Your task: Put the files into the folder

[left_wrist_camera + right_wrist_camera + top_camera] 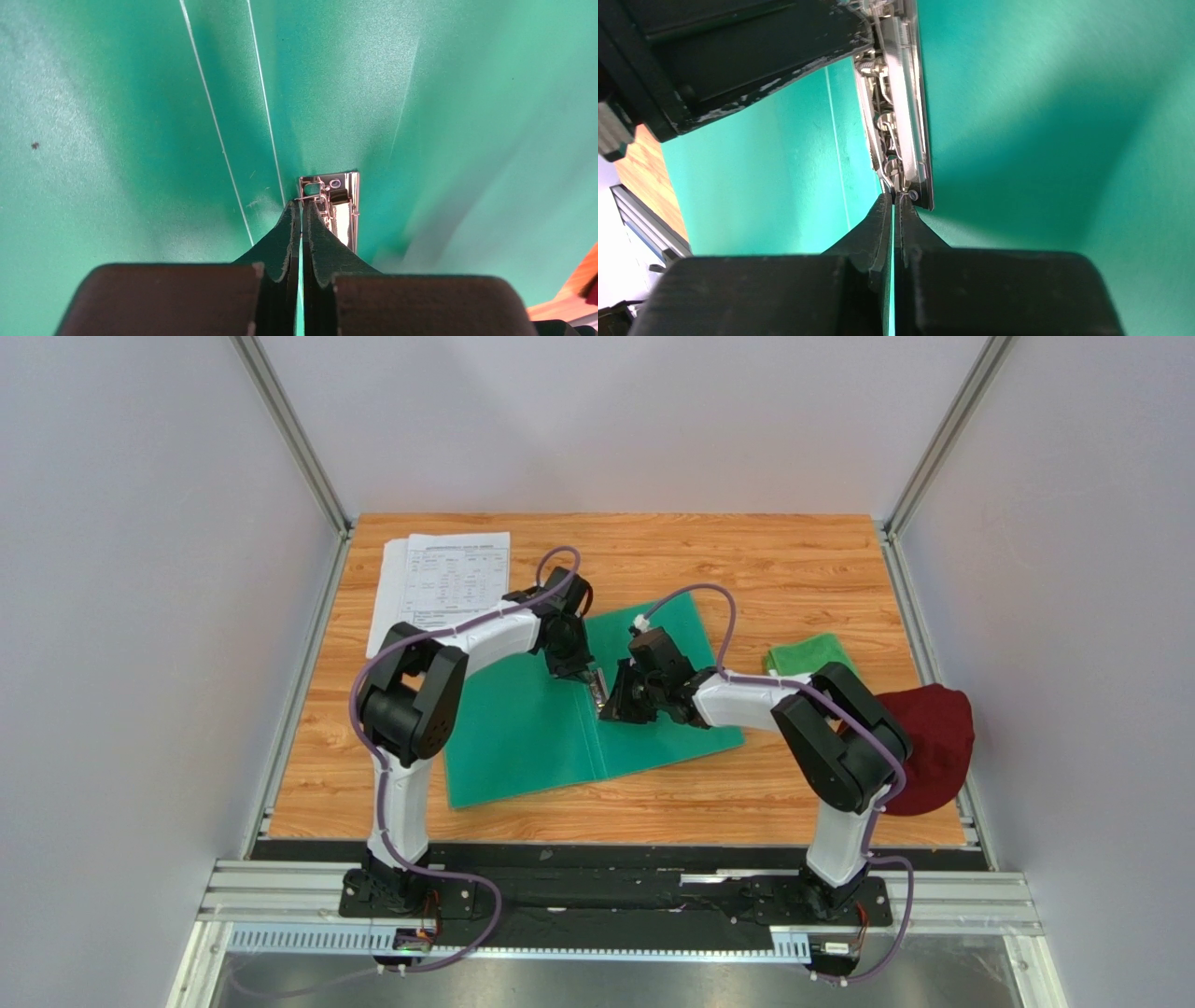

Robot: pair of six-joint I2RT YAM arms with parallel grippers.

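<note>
Work surface: a wood-grain table inside a grey-walled enclosure with aluminium corner posts.

The folder lies open and flat at the middle of the table, its teal inner faces up. A chrome clip is mounted inside it just beside the spine creases, which show as two pale lines in the left wrist view.

The files lie at the far left corner of the table, printed side up, one sheet fanned slightly over the other. They are apart from the folder and from both grippers. No sheet lies on the folder.

The left gripper is down over the middle of the folder. In its own camera the jaws are pressed together, with the tips at one end of the chrome clip. Whether the clip's thin wire is pinched between them cannot be told.

The right gripper is just beside the left one, reaching in from the right. Its jaws are also clenched, with the tips touching the opposite end of the clip. A grip on the clip cannot be confirmed here either.

A folded bright green cloth lies to the right of the folder. A dark red fabric item sits at the table's right edge.
</note>
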